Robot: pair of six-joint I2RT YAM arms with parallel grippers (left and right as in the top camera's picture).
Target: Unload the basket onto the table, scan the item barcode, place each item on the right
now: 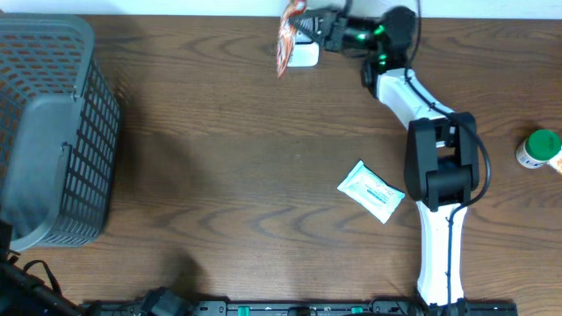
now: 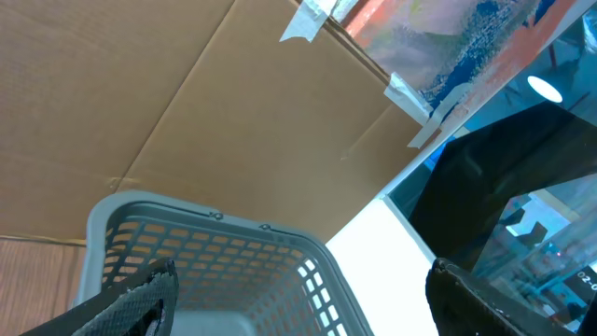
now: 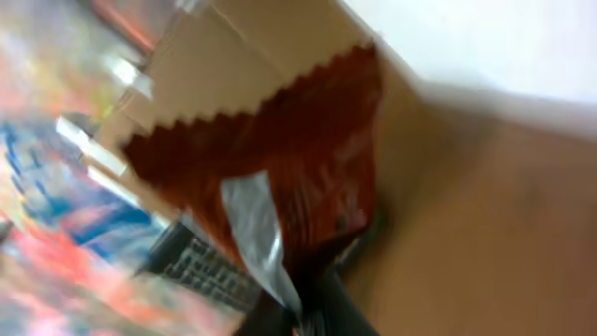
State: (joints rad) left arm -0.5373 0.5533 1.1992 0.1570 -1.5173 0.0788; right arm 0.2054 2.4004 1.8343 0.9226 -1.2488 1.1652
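Two grippers, two different states. At the far left the left gripper hangs with its jaws spread wide and empty above the grey mesh basket, well apart from the work. At the top middle of the table, the red snack packet is pinched in the right gripper. In the blurred wrist view the jaws are pressed together on the end opposite its serrated seal. The packet hangs at the table's far edge, just beside or partly over a small white device, probably the scanner. It looks light, thin and crinkly with a slick foil skin, so it will likely flop and twist. A hold on a flat sealed end seems safest, since squeezing the body could crush the contents or crease the barcode. Room is tight behind the packet, where the table ends, but open wood lies in front. Further right, a wet-wipes pack lies beside the arm, and a green-capped bottle stands at the right edge, both well apart from the packet.
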